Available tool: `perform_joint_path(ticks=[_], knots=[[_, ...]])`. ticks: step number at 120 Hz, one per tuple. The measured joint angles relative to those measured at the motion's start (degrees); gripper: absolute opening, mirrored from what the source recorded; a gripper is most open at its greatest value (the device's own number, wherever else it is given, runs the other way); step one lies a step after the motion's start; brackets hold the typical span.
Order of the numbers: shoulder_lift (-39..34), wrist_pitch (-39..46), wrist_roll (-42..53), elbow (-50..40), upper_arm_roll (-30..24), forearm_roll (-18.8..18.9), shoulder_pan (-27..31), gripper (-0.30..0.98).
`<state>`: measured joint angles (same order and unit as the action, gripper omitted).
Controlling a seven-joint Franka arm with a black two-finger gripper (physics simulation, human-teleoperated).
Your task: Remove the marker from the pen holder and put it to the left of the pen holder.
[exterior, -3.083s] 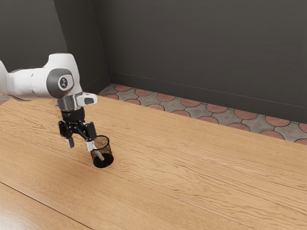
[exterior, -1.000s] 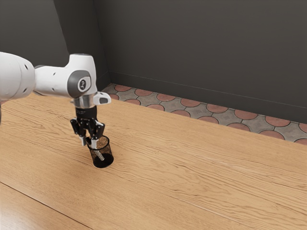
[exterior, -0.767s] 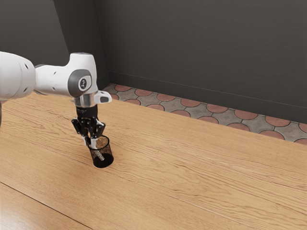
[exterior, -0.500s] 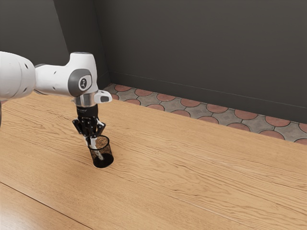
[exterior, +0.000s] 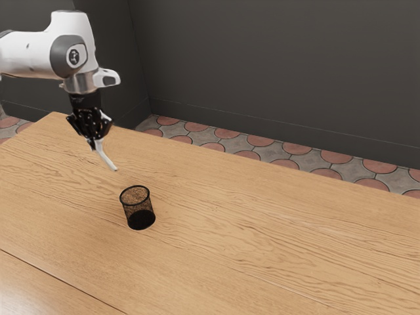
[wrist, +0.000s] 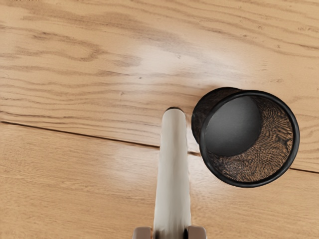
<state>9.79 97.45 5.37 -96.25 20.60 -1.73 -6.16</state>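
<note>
High above the table, toward the exterior view's left, my gripper (exterior: 96,142) is shut on the white marker (exterior: 106,159), which slants down from the fingertips. In the wrist view the pale marker (wrist: 173,174) runs out from between the two fingertips of my gripper (wrist: 170,233). The black mesh pen holder (exterior: 138,209) stands upright on the table, lower than the marker and apart from it. Seen from above, the pen holder (wrist: 249,139) has nothing inside it.
The wooden table (exterior: 262,230) stretches across the exterior view, with a seam along its near part. Behind its far edge are a tiled floor (exterior: 287,165) and a dark wall (exterior: 275,79).
My gripper has closed on the marker, lifted it out of the pen holder and moved up and toward the exterior view's left. The pen holder has stayed where it was.
</note>
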Motion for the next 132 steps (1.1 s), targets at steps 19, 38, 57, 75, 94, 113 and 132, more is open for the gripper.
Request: perform_joint_path(ticks=[19,38,57,75,94,113,132], knots=[[4.57,6.93,8.15,-4.81,0.15,-13.72,7.78,-0.10],[8.12,12.94,21.03,-5.84,-0.32,-29.89,14.26,-0.10],[10.30,17.38,34.50,-4.75,-0.47,-35.54,15.01,-0.10],[17.19,23.17,45.38,-0.77,-2.24,-33.87,16.71,-0.10],[18.48,26.40,54.56,0.36,-4.64,-33.18,18.24,0.12],[16.66,27.12,61.56,0.43,-4.55,-31.95,16.62,0.42],[-7.83,9.52,51.88,1.92,-4.50,-9.55,-1.00,0.56]])
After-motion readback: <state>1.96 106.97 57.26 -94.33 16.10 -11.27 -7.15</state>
